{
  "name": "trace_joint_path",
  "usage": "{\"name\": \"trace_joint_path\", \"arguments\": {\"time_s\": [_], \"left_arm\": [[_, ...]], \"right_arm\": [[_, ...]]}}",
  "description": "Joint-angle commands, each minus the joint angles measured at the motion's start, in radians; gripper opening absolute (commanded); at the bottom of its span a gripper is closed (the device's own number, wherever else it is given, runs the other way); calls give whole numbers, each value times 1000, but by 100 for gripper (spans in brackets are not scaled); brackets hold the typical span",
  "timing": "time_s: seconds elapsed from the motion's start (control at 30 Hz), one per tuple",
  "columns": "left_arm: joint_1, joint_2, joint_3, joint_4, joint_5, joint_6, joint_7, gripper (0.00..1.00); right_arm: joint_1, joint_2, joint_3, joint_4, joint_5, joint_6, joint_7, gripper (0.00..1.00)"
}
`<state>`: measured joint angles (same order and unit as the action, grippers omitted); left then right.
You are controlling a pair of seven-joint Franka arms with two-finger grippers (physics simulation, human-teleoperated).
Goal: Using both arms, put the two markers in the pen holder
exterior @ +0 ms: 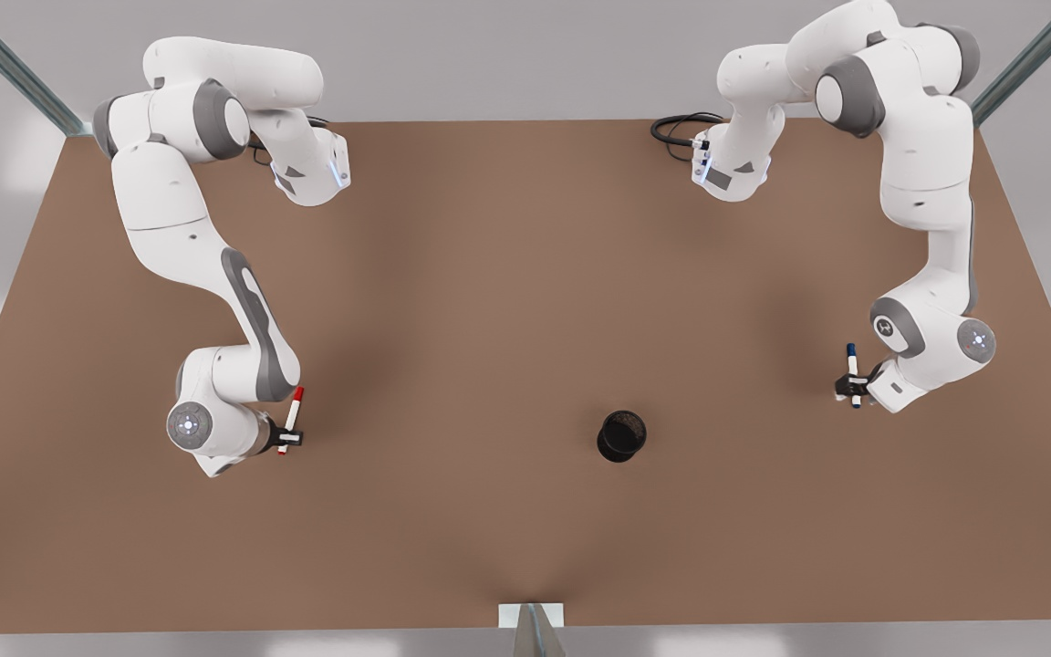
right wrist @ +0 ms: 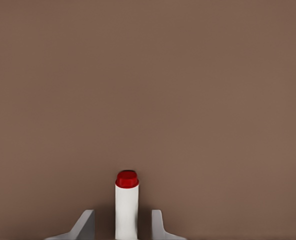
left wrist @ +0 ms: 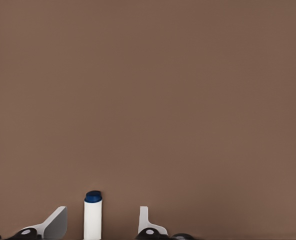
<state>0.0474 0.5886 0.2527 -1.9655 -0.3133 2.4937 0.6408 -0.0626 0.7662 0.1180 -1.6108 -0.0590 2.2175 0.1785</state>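
While right tool [exterior: 289, 437] is open around red marker [exterior: 291, 419], left tool [exterior: 855, 387] is open around blue marker [exterior: 853, 374]; pen holder [exterior: 621, 435] well apart.

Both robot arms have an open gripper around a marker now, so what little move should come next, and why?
Probably close the right end effector on the red marker, then lift it. The cup stands apart from both arms, and the left end effector is still open around the blue marker, so it could follow.

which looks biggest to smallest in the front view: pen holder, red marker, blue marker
1. pen holder, the bulkiest.
2. red marker, inside the open right hand.
3. blue marker, inside the open left hand, a little shorter than the red.
Both markers look tilted, so their order is unsure.
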Motion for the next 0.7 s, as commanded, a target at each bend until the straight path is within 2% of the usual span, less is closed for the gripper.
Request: {"name": "trace_joint_path", "arguments": {"time_s": [0.0, 0.1, 0.17, 0.23, 0.27, 0.37, 0.47, 0.57, 0.67], "left_arm": [[0, 5, 0, 0, -1, 19, 195, 76], [8, 13, 0, 7, -1, 19, 197, 72], [8, 14, 0, 8, -1, 19, 195, 66], [8, 17, 0, 8, -1, 19, 197, 61], [8, 17, 0, 8, -1, 19, 197, 58], [6, 22, 0, 10, -1, 19, 197, 53], [6, 22, 0, 10, -1, 19, 197, 48], [6, 22, 0, 10, -1, 19, 195, 42], [8, 22, 0, 10, -1, 19, 195, 38]], "right_arm": [[0, -1, 0, 0, 1, 2, 33, 51], [4, 2, 0, 0, -1, -1, 33, 44], [4, 2, 0, 0, -4, -1, 33, 38], [3, 2, 0, 0, -2, -1, 33, 25], [3, 2, 0, 2, -4, -2, 33, 22], [6, -21, 9, 9, -4, -13, 24, 22], [20, -125, 32, 23, -5, -59, 10, 22], [21, -136, 127, 130, -24, -56, -4, 22], [21, -148, 278, 181, -32, -55, 1, 22]]}}
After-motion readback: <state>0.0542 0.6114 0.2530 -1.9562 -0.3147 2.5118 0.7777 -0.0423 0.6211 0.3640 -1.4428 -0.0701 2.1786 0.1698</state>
